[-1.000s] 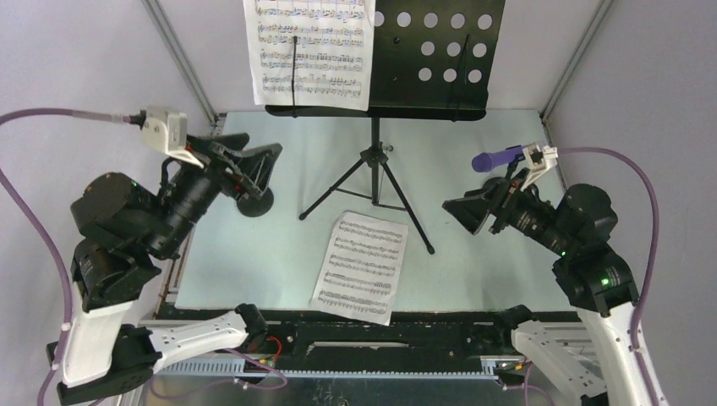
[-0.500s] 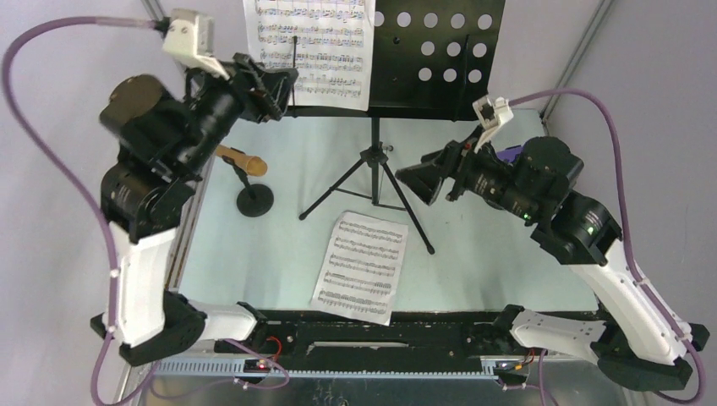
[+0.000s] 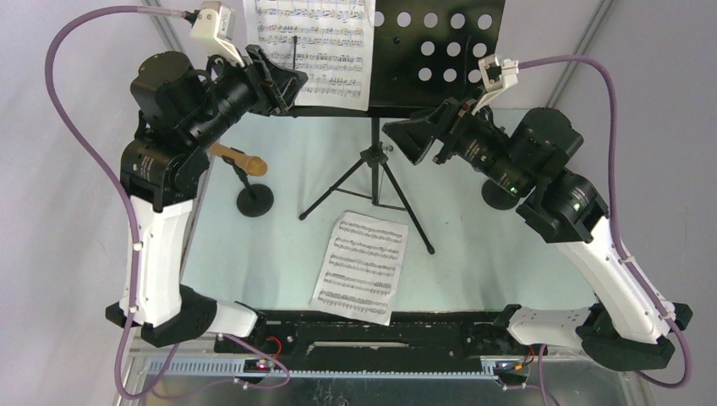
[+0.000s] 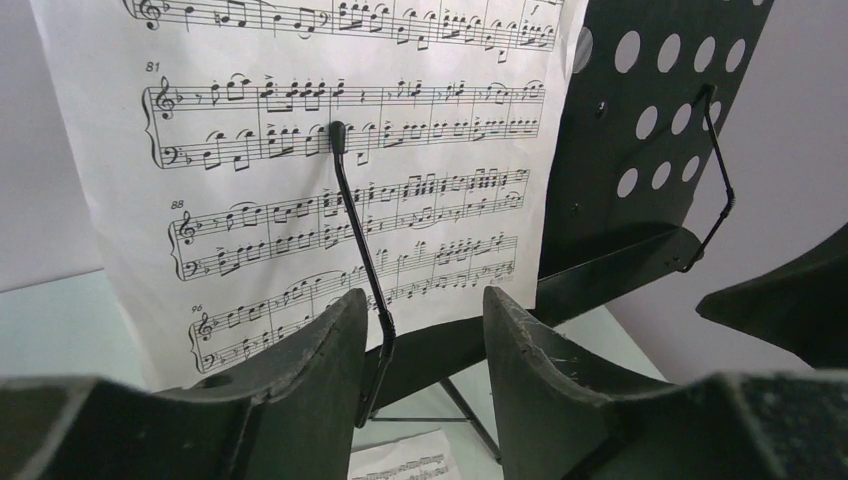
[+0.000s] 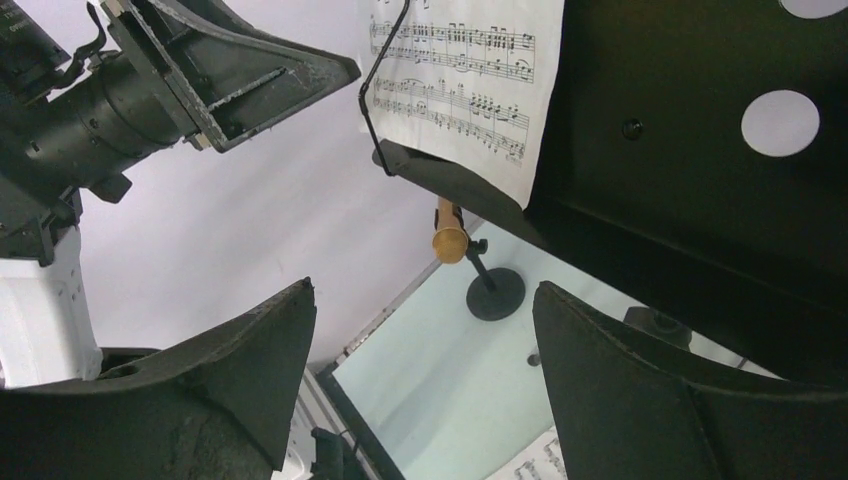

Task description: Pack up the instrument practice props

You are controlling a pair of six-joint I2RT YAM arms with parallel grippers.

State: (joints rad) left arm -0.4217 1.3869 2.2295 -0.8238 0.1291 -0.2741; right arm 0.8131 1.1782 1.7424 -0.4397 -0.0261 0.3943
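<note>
A pale mint bench (image 3: 254,254) fills the centre of the frame, with plain lavender-grey walls (image 3: 34,296) left and right. Silver metal struts (image 3: 594,27) slant through both upper corners. The light is soft and even.

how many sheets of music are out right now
2. The propped page stands on the left side of the music rack. The loose page lies flat on the table in front of it. More could be hidden behind the propped page.

White-and-black arms (image 3: 156,254), purple cables (image 3: 80,46), white wrist cameras (image 3: 211,21), small green lights (image 3: 569,204), black wedge fingers (image 4: 300,370).
</note>
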